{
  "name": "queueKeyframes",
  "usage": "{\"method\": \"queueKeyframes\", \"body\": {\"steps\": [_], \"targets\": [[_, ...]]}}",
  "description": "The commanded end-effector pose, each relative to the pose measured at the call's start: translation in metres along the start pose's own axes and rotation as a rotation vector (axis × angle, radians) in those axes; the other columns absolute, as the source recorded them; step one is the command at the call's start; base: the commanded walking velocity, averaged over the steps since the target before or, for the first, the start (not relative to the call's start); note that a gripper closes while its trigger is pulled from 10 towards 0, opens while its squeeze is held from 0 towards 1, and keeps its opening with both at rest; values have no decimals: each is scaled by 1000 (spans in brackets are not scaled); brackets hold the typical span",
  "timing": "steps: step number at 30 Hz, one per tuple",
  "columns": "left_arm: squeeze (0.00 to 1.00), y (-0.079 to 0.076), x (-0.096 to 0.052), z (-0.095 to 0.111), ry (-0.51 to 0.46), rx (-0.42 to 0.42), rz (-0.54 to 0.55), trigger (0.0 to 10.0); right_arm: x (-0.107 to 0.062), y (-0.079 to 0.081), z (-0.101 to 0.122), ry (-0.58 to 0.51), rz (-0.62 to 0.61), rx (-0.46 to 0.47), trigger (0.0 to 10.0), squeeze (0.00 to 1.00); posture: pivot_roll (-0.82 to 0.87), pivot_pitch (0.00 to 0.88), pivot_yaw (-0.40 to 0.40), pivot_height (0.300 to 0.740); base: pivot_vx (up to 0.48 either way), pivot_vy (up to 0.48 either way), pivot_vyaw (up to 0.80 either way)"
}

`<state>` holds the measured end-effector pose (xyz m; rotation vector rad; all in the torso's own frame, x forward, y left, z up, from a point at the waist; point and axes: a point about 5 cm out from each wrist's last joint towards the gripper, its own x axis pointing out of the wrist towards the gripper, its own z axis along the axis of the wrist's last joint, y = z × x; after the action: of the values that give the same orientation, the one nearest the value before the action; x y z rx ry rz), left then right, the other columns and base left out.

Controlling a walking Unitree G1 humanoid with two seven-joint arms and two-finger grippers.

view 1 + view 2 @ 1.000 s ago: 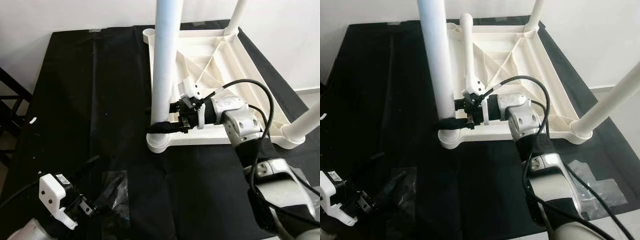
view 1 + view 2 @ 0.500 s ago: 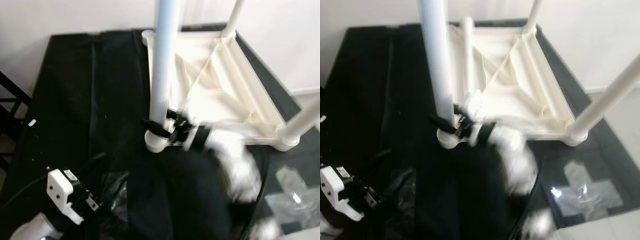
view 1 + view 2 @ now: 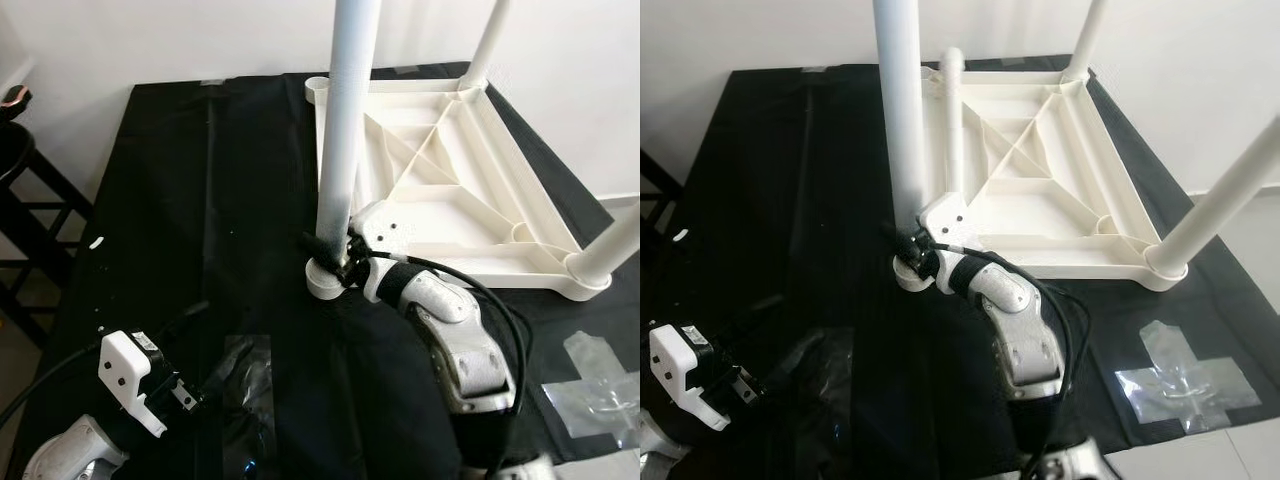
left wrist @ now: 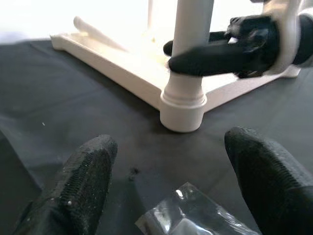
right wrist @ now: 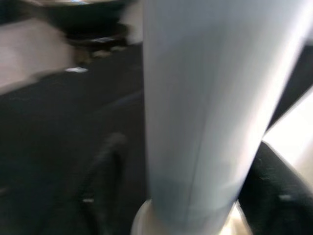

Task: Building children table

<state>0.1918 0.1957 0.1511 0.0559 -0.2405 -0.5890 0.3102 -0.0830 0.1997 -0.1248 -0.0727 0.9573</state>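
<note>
Open around the upright white plastic table leg [image 3: 340,150] just above its corner socket on the inverted white ribbed tabletop [image 3: 470,215], the right gripper [image 3: 330,262] is moving around it, ideally kept vertical, while the left gripper [image 4: 171,196] is hovering spread.

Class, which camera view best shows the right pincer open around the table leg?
The left wrist view: the right pincer is seen side-on, one black finger each side of the leg just above its socket. The eye views show the pincer small, from above. The right wrist view shows a blurred leg close up.
</note>
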Motion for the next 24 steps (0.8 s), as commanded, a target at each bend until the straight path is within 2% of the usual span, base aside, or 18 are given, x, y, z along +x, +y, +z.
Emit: {"method": "queueKeyframes", "body": {"steps": [1,2,3,5,6,8,9,10,11,12,13,15,18,19,24], "targets": [[0,-1,-2,-3,10,2,-5,10000,5,6,10,-48,113,6,10000,1000,-87,207,-22,740,0,0,0],[0,-1,-2,-3,10,2,-5,10000,5,6,10,-48,113,6,10000,1000,-87,207,-22,740,0,0,0],[0,-2,-2,-3,11,2,-7,10000,4,2,14,-66,166,-2,10000,1000,-87,207,-22,740,0,0,0],[0,-3,-2,-3,15,-1,-14,10000,4,-18,23,-70,265,-62,10000,1000,-72,209,-20,740,0,0,0],[0,-3,-2,-3,15,-1,-14,10000,4,-18,23,-70,265,-62,10000,1000,-72,209,-20,740,0,0,0],[0,-4,-4,-3,17,-5,-18,10000,3,-29,33,-47,413,-113,10000,1000,-61,215,-16,740,0,0,0],[0,-4,-4,-3,17,-5,-18,10000,3,-29,33,-47,413,-113,10000,1000,-61,215,-16,740,0,0,0],[0,-5,-4,-3,18,-6,-18,10000,2,-31,37,-36,474,-117,10000,1000,-61,215,-16,740,0,0,0],[0,-5,-5,-2,19,-8,-18,10000,4,-34,41,-27,500,-134,10000,75,-57,218,-15,740,0,0,0],[0,-5,-5,-2,19,-8,-18,10000,4,-34,41,-27,500,-134,10000,75,-57,218,-15,740,0,0,0],[0,-6,-6,-2,22,-10,-20,10000,9,-35,45,-17,542,-145,10000,0,-48,221,-13,740,0,0,0],[0,-7,-8,-2,27,-13,-25,10000,17,-35,52,-11,617,-148,10000,0,-41,223,-14,740,0,0,0],[0,-8,-9,-2,29,-14,-27,10000,21,-35,53,-1,658,-142,10000,0,-36,225,-16,740,0,0,0],[0,-8,-9,-2,30,-14,-27,10000,22,-35,54,-1,664,-137,0,0,-34,227,-18,740,0,0,0],[0,-9,-9,-1,29,-17,-25,10000,23,-36,51,-16,687,-114,0,0,-37,235,-22,740,0,0,0]]}}
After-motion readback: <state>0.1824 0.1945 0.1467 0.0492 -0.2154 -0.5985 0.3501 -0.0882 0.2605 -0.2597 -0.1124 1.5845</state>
